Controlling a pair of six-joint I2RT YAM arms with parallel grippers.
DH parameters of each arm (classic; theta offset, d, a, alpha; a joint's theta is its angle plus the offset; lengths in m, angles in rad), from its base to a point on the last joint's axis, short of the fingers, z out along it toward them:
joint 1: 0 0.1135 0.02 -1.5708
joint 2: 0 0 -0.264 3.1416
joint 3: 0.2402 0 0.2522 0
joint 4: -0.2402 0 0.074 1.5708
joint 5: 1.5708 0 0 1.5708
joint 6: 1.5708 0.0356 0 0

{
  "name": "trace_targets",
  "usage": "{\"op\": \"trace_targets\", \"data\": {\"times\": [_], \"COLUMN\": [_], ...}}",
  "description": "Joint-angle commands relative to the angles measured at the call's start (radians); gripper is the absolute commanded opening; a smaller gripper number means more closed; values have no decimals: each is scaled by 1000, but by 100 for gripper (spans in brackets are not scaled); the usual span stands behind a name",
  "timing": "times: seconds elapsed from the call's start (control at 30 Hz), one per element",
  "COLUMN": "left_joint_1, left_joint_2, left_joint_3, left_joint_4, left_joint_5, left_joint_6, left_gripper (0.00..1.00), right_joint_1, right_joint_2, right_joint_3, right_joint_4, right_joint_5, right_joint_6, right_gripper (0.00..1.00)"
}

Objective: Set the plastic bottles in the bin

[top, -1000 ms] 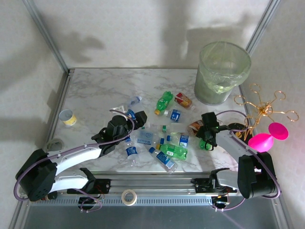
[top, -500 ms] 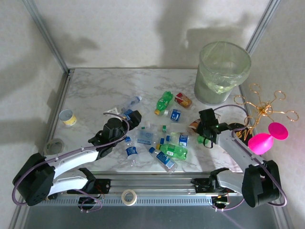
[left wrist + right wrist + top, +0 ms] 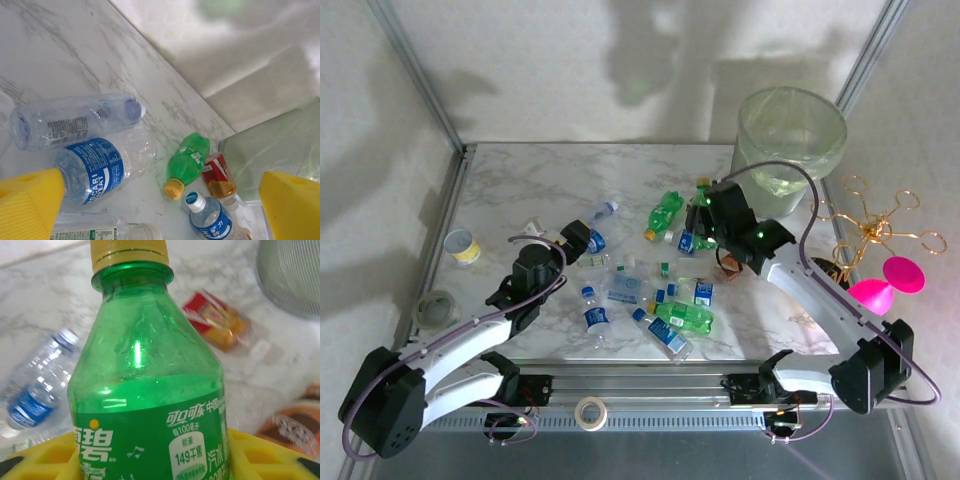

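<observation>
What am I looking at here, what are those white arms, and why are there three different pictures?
These are two robot arms bolted at the near edge of a marble table, each ending in a two-finger gripper. The wide picture comes from a fixed camera above and behind them. The other two come from cameras on the wrists, so the yellow blocks there are the finger pads. Small plastic bottles lie scattered on the table, and a lined bin stands at the far right. The right gripper is shut on a green bottle with a yellow cap, held near the bin. The left gripper is open, with a blue-labelled bottle beside one pad.
</observation>
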State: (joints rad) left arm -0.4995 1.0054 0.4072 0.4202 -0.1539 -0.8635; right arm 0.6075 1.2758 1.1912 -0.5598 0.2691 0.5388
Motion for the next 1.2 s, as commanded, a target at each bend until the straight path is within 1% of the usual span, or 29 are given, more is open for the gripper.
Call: {"op": "trace_targets", "data": {"times": [0.0,0.1,0.2,0.33,0.47,0.53,0.73,0.9,1.0,1.07,1.13,1.17], "left_joint_1": [17,28,34,41,45,47,55,61,65,68,72,73], "left_joint_2": [-51,-82,-101,-106,-102,-106,-144,-207,-255,-287,-309,-321], "left_joint_3": [-14,-17,-27,-30,-20,-8,19,9,-2,-8,-11,-9], "left_joint_4": [-75,-132,-145,-154,-166,-182,-253,-311,-339,-350,-361,-373], "left_joint_5": [-9,-23,-17,-3,15,13,-5,-50,-73,-82,-93,-103], "left_joint_6": [38,41,40,46,47,57,97,112,115,119,124,123], "left_gripper": [100,100,100,100,100,100,100,100,100,100,100,100], "right_joint_1": [2,-15,-67,-187,-297,-356,-492,-559,-569,-569,-569,-569], "right_joint_2": [52,127,187,232,286,333,482,617,678,708,724,727], "right_joint_3": [157,313,448,551,602,645,745,827,861,890,922,937], "right_joint_4": [42,40,53,130,193,183,154,83,50,33,16,10], "right_joint_5": [57,156,189,123,94,78,29,-20,-34,-37,-34,-36], "right_joint_6": [-128,-207,-260,-286,-300,-287,-244,-193,-184,-186,-186,-185], "right_gripper": [45,44,44,44,44,44,43,43,45,50,56,61]}}
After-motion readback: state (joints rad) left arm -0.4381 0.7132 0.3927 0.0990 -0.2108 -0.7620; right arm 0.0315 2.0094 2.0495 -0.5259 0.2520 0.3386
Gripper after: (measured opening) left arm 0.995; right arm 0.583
